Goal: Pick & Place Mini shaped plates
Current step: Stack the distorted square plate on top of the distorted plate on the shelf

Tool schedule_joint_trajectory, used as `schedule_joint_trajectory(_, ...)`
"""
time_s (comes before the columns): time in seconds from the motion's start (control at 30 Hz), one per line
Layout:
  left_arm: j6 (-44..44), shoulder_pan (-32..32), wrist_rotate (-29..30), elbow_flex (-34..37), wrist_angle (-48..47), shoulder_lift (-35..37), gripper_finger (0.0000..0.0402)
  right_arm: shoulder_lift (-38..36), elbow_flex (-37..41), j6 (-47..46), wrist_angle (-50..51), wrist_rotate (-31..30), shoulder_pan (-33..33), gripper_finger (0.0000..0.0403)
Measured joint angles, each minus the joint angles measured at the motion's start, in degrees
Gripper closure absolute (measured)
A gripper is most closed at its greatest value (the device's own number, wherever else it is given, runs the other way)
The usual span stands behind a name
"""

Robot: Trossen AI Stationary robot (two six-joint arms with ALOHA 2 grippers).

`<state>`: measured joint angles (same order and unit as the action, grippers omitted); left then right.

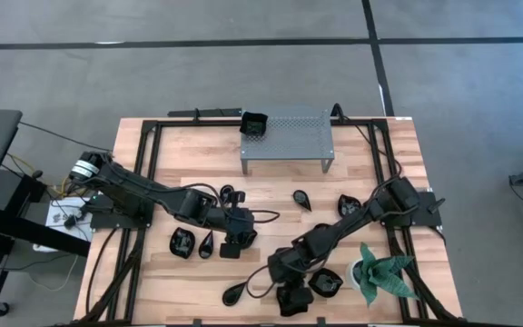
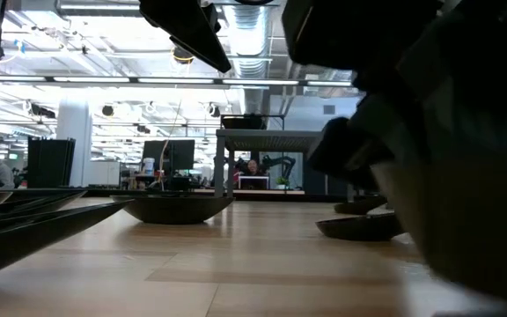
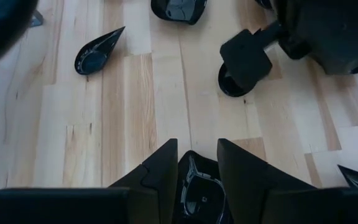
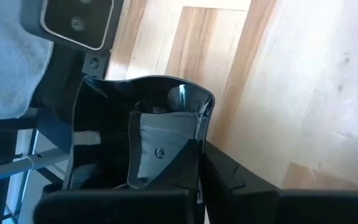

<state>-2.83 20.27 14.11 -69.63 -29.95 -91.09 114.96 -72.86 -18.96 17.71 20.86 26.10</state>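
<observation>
Several mini shaped plates, small glossy black dishes, lie scattered on the wooden table (image 1: 271, 177): a teardrop (image 1: 302, 199), a leaf shape (image 1: 236, 292), and others at the left (image 1: 182, 242). One square plate (image 1: 254, 123) sits on the grey perforated shelf (image 1: 286, 136). My left gripper (image 1: 234, 238) is at mid-table, empty, above a black plate (image 3: 197, 186) on the table. My right gripper (image 1: 291, 298) is at the table's near edge, shut on a wavy-rimmed plate (image 4: 135, 106). My left gripper has the small black plate below its two empty fingers (image 3: 160, 171), which stand apart and slant downward. Only the plate's near part (image 3: 194, 177) shows between them; the rest is hidden by the gripper itself. My right gripper pinches the wavy-rimmed plate's wall (image 4: 197, 124), one finger (image 4: 160, 152) inside the dish and the other (image 4: 235, 177) outside. The fingers slant down toward the near edge. Whether the plate rests on the table does not show.
A green spiky plant (image 1: 384, 277) in a white pot stands at the near right corner, close to the right arm. Another plate (image 1: 325, 282) lies just beside the right gripper. Black frame rails run along the table's sides.
</observation>
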Motion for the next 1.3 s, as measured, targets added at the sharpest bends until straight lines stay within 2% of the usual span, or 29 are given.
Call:
schedule_joint_trajectory(0.13, 0.0, 0.0, 0.0, 0.0, 0.0, 0.0, 0.0287, -3.4, 0.0, 0.0, 2.2, -1.0, -1.0, 0.0399)
schedule_joint_trajectory(0.33, 4.1, 0.0, 0.0, 0.0, 0.4, 0.0, 0.0287, -11.2, -0.1, 1.5, 7.6, -7.4, -4.1, 0.0399)
schedule_joint_trajectory(0.47, 12.1, 0.3, 0.0, 0.0, 0.8, 0.0, 0.0287, -15.5, -0.1, -2.7, 16.8, -12.1, -8.4, 0.0401)
schedule_joint_trajectory(0.63, 25.8, 1.0, -0.2, 0.0, 4.1, 0.0, 0.0287, -16.2, 0.0, -10.8, 23.2, -15.0, -14.8, 0.0399)
schedule_joint_trajectory(0.7, 31.1, 1.1, -0.2, 0.0, 4.8, 0.0, 0.0287, -15.7, -0.1, -10.9, 22.9, -13.5, -16.6, 0.0399)
schedule_joint_trajectory(0.83, 39.9, 0.8, -0.3, 1.8, 8.1, -0.1, 0.0287, -15.3, 0.0, -8.0, 23.0, -5.9, -19.2, 0.0401)
schedule_joint_trajectory(1.07, 44.5, 1.1, -2.9, 8.8, 21.9, -0.3, 0.0272, -16.0, 0.0, -6.4, 21.5, -4.4, -21.3, 0.0401)
schedule_joint_trajectory(1.3, 55.2, 1.2, -5.0, 11.8, 29.7, -1.4, 0.0246, -16.0, 0.0, -1.9, 17.1, 6.8, -22.2, 0.0402)
